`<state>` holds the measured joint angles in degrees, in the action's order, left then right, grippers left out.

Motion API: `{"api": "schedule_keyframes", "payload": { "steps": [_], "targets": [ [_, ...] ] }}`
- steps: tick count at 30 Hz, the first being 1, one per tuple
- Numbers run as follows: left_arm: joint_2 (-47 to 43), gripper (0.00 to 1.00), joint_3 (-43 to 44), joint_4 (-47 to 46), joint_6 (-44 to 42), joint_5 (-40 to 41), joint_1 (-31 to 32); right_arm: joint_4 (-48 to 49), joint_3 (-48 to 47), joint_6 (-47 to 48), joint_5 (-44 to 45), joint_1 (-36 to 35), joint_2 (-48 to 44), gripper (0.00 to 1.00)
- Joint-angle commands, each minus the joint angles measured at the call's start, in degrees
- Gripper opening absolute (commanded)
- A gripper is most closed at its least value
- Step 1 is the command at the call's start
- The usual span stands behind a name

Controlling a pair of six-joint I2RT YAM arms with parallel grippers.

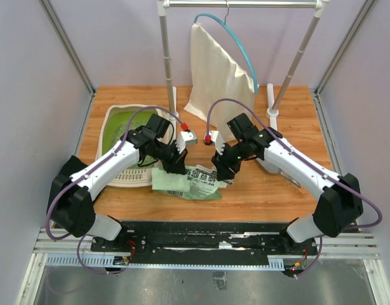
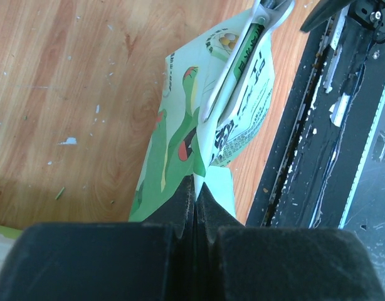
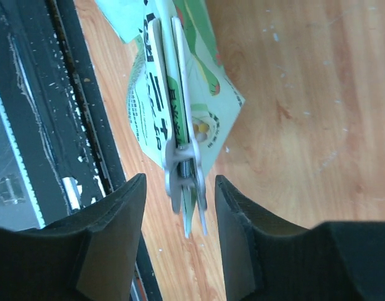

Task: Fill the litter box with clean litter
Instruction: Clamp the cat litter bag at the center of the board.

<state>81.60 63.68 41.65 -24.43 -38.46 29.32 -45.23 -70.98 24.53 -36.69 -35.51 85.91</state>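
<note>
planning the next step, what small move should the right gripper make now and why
Probably close the right gripper on the white bag clip: it is open and straddles the clip's end, while the left gripper is shut on the edge of the green bag, steadying it so the clip can come off.

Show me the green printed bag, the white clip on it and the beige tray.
green printed plastic bag (image 2: pixel 180 125): left wrist view, its printed face.
long white plastic clip (image 3: pixel 160 88): right wrist view, its left bar.
beige plastic tray with lime-green inside (image 1: pixel 121 122): top view, its green floor.
</note>
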Motion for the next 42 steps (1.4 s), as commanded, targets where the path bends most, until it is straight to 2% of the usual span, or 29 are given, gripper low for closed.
{"api": "schedule_keyframes", "payload": {
  "steps": [1, 6, 11, 15, 20, 21, 23, 25, 31, 34, 36, 42],
  "targets": [
    [-1.0, 0.0, 1.9, -1.9, -0.1, -2.4, -0.4, 6.5, 3.7, -3.9, 6.0, -0.7, -8.0, 0.52],
    [-1.8, 0.0, 1.1, -2.6, 0.3, -2.9, -0.4, 18.3, 13.4, -6.2, 5.7, 1.1, -17.2, 0.61],
    [-2.1, 0.01, 0.7, -2.8, 0.4, -3.4, -0.3, 26.2, 21.8, 1.1, 1.5, 1.2, -22.7, 0.62],
    [-2.1, 0.0, 0.5, -3.0, 0.5, -3.9, -0.3, 32.6, 24.9, 1.6, -0.6, 1.2, -23.4, 0.59],
    [-2.2, 0.01, 0.1, -3.1, 0.6, -4.4, -0.2, 34.7, 23.5, -1.2, 0.5, 2.1, -20.7, 0.57],
    [-2.3, 0.01, 0.0, -3.1, 0.6, -4.4, -0.2, 34.9, 23.4, -1.5, -0.3, 2.4, -20.3, 0.56],
    [-2.3, 0.0, -0.2, -3.2, 0.6, -4.3, -0.1, 35.1, 23.2, -1.5, -3.0, 2.9, -19.6, 0.44],
    [-2.3, 0.01, -0.3, -3.1, 0.6, -4.1, -0.1, 35.0, 23.0, -2.3, -5.4, 3.2, -19.1, 0.38],
    [-2.4, 0.01, -0.1, -3.1, 0.4, -4.1, -0.1, 33.3, 22.7, -2.0, -8.3, 3.4, -19.1, 0.27],
    [-2.3, 0.01, 0.0, -3.0, 0.3, -4.4, -0.1, 32.7, 22.0, -1.0, -9.1, 3.4, -18.7, 0.15],
    [-2.2, 0.0, 0.0, -3.0, 0.3, -4.7, -0.1, 32.0, 21.0, -0.1, -10.8, 3.4, -17.5, 0.02],
    [-2.0, 0.01, 0.4, -3.1, 0.3, -5.4, 0.1, 19.5, 13.3, 5.0, -12.2, 2.4, -11.2, 0.01]
  ]
}}
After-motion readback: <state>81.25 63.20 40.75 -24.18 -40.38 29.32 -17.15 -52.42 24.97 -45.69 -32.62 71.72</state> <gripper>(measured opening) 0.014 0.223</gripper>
